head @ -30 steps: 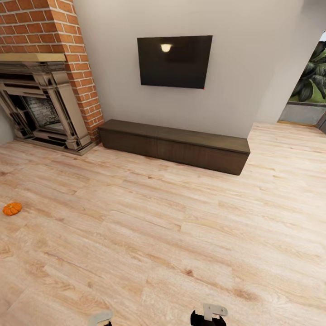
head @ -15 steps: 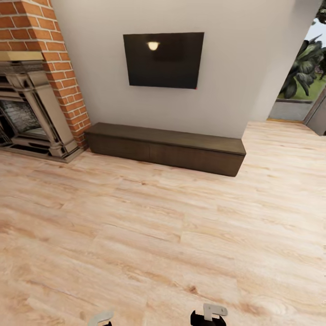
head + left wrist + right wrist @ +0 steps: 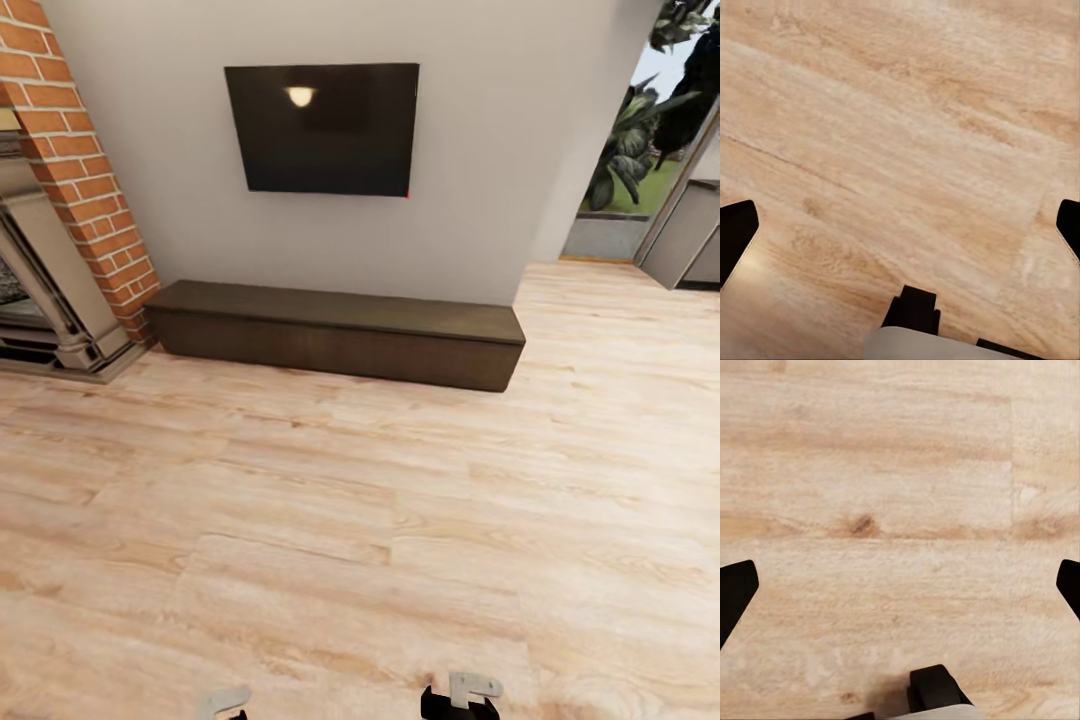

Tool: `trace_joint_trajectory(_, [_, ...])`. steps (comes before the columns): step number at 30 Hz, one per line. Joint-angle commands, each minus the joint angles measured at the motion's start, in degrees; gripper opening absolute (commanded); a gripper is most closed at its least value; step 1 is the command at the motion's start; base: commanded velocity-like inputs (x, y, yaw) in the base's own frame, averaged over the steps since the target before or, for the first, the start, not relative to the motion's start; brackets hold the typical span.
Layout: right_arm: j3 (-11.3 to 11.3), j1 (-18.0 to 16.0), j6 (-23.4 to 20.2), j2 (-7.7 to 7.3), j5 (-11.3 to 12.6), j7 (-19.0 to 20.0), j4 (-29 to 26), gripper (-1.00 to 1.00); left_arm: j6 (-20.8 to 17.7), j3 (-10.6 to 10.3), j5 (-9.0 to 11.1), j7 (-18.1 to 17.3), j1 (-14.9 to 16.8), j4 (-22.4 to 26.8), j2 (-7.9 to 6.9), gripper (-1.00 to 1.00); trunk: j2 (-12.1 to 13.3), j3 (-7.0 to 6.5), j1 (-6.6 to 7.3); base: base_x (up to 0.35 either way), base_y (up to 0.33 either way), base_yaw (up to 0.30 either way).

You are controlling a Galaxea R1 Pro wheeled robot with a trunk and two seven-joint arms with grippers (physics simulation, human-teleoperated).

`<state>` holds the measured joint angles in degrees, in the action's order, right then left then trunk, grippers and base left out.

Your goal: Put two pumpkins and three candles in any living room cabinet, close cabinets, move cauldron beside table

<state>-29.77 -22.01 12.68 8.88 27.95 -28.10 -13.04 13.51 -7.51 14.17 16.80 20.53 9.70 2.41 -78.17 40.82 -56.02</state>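
Cabinet (image 3: 335,335) stands shut against the far wall, long axis left-right, well ahead of both empty hands (left hand (image 3: 900,232) and right hand (image 3: 900,592) spread open).

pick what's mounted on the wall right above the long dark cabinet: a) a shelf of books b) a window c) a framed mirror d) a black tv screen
d, a flat black tv screen hangs on the pale wall directly above the low dark-brown cabinet, with a ceiling light reflected in its glossy face.
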Motion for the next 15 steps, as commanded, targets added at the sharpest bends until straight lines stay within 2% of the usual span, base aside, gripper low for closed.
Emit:
trace_joint_trajectory(1, [-0.46,-0.05,0.33,-0.01,0.61,-0.22,0.03,1.00,0.20,-0.49,0.51,0.25,0.03,-0.04,-0.01,1.00,-0.02,0.05,-0.03,0.342,0.114,-0.009])
trace_joint_trajectory(5, [-0.46,-0.05,0.33,-0.01,0.61,-0.20,0.03,1.00,0.20,-0.51,0.51,0.25,0.03,-0.04,-0.03,1.00,-0.02,0.07,-0.03,0.342,0.113,-0.103])
trace_joint_trajectory(11, [-0.46,-0.05,0.33,-0.01,0.61,-0.20,0.03,1.00,0.20,-0.49,0.51,0.25,0.03,-0.04,-0.04,1.00,-0.02,0.20,-0.03,0.342,0.115,-0.244])
trace_joint_trajectory(15, [-0.46,-0.05,0.33,-0.01,0.61,-0.20,0.03,1.00,0.20,-0.49,0.51,0.25,0.03,-0.04,-0.04,1.00,-0.02,0.24,-0.03,0.317,0.181,-0.091])
